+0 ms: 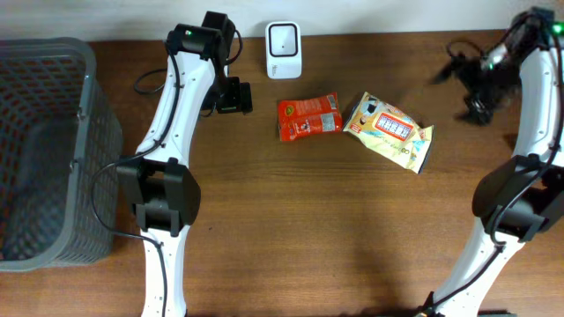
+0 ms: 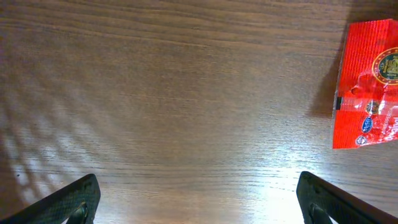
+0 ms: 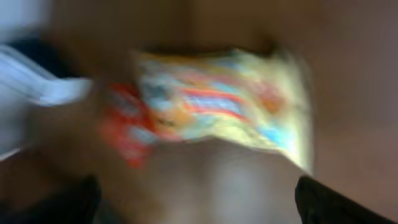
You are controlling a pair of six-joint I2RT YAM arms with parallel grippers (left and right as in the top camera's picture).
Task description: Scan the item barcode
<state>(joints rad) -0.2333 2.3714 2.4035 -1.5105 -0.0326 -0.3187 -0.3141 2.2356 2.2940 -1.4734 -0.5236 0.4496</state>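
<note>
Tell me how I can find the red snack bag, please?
Find the white box at the far middle edge of the brown table. Two bags lie just in front of it. The red bag is the one nearer the grey basket; its neighbour, the pale yellow bag, has colourful print.

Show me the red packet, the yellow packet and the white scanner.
red packet (image 1: 308,117), overhead view, middle of its front.
yellow packet (image 1: 389,130), overhead view, centre of its printed face.
white scanner (image 1: 283,49), overhead view, its top face.
</note>
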